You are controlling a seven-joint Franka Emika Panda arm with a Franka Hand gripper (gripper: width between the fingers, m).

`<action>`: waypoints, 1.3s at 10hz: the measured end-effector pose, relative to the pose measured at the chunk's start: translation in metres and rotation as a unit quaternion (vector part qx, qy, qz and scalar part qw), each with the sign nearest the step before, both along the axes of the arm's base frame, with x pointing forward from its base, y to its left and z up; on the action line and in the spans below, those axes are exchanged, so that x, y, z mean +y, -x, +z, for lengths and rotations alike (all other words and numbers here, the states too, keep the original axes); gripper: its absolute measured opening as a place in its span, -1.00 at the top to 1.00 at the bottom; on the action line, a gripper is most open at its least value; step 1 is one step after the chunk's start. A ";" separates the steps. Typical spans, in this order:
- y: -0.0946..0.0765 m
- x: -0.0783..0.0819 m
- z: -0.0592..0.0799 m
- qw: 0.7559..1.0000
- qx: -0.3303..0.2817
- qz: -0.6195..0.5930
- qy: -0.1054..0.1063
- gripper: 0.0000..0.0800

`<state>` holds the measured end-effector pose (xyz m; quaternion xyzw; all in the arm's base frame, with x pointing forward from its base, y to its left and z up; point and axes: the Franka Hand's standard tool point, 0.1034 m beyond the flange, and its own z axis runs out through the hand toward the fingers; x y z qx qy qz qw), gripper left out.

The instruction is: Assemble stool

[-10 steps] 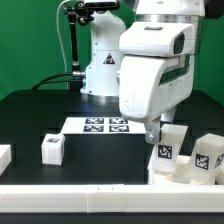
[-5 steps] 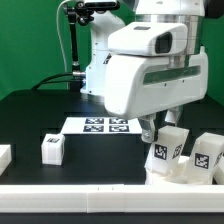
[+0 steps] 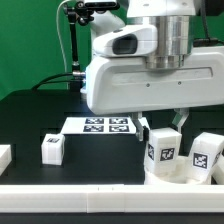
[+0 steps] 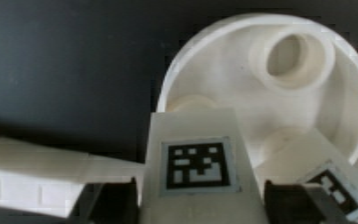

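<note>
**The leg could tip over in the seat**

On the exterior view's left, a lone leg block [image 3: 52,148] sits on the black table [image 3: 30,120], well apart from the rest. Next comes the marker board [image 3: 105,125]. Then the gripper [image 3: 161,127] hangs over the middle leg block [image 3: 163,152], with one finger on each side of its top. The fingers squeeze it.

That block stands in the seat [image 3: 168,177], a shallow round dish. A far leg block [image 3: 207,155] seems to stand in it too, close by.

If the grip is loose or crooked, I think the middle leg block could lean, bump its neighbour or miss its spot. The wrist view shows a round hole [image 4: 297,55] in the seat with nothing in it.
</note>
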<state>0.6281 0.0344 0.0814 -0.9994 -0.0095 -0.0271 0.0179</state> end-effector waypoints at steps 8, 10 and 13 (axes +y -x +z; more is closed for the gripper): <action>0.004 0.043 -0.001 0.935 0.010 -0.355 -0.024 0.15; 0.004 0.046 -0.001 0.912 0.019 -0.409 -0.030 0.15; 0.004 0.048 -0.001 0.877 0.024 -0.478 -0.037 0.15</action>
